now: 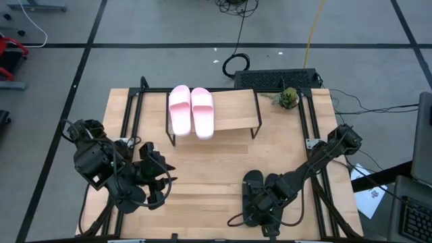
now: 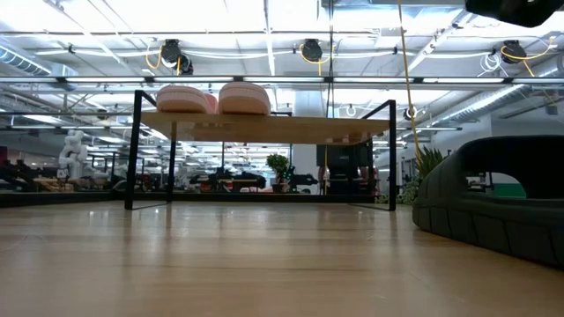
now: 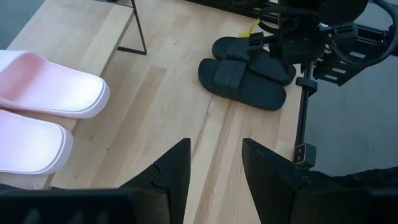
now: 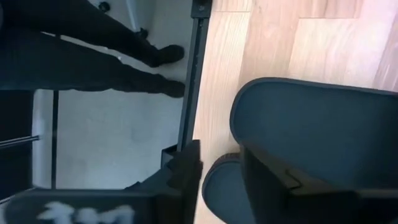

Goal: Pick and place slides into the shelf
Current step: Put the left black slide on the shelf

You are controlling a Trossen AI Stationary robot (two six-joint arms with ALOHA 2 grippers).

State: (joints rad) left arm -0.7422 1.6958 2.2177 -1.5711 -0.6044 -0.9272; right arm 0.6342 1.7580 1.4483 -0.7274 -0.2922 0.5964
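Two pale pink slides (image 1: 191, 111) lie side by side, soles down, on the left part of the shelf (image 1: 236, 111); the low view shows them (image 2: 214, 98) on its board (image 2: 264, 128). Two black slides (image 1: 253, 183) lie on the table near its near edge, also seen in the left wrist view (image 3: 242, 84). My right gripper (image 1: 261, 200) hovers open over them; in its wrist view (image 4: 217, 149) the fingers stand either side of one black slide's rim (image 4: 239, 134). My left gripper (image 1: 164, 181), open (image 3: 214, 146), waits near the table's left side. My right gripper comes from above at the black slide's rim (image 4: 239, 134), one finger (image 4: 267, 180) over the slide and one (image 4: 186, 168) outside it. Whether either finger touches the slide, I cannot tell. The slide lies flat on the table (image 2: 493, 202).
A small plant (image 1: 288, 98) and a black box (image 1: 277, 79) sit behind the shelf's right end. A person's legs (image 4: 93, 56) stand beyond the table's near edge. Bare wood (image 1: 209, 169) lies between the arms, and the shelf's right half (image 1: 239, 108) holds nothing.
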